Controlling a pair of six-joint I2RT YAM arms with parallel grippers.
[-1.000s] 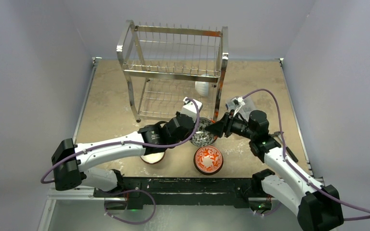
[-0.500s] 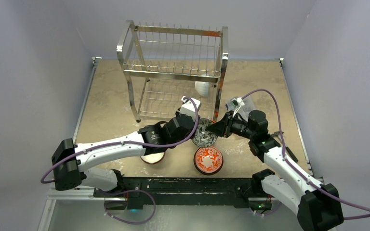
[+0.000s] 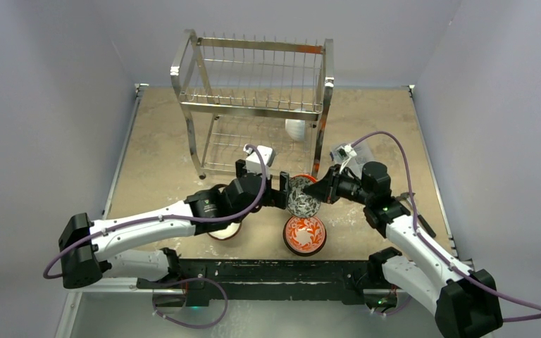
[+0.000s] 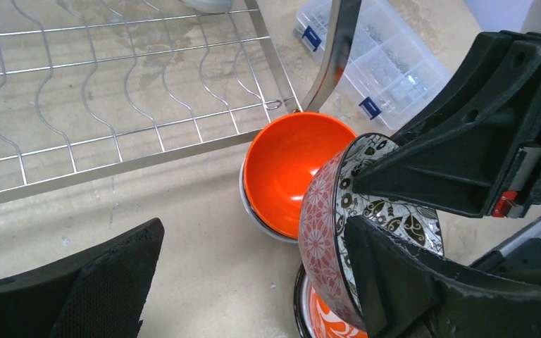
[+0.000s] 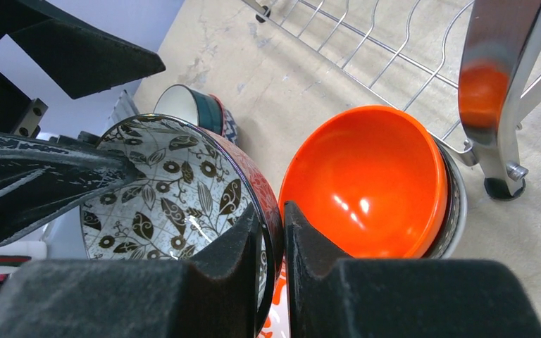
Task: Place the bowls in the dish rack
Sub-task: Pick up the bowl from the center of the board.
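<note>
Lighting is bright and even from above, shadows soft on the bench (image 3: 387, 120); specular glare marks the orange bowl (image 5: 366, 176) and the dish rack (image 5: 496, 70) leg; wrist views soften at close range.

Top external camera, fixed high behind the arm bases, looks steeply down and forward over the whole table (image 3: 155, 141), arms entering from 6 o'clock, the dish rack (image 3: 253, 107) standing at 12. Left wrist camera rides low and close, facing the rack's bottom shelf, the left gripper (image 4: 253, 229) framing its lower edge from 7 and 5 o'clock. Right wrist camera, nearer still, peers over the right gripper (image 5: 271, 211) at 6 o'clock toward a rack leg at 1. All three views share the patterned bowl (image 5: 162, 197), the orange bowl (image 5: 363, 183) and the rack's foot; each wrist view also catches the other gripper.
</note>
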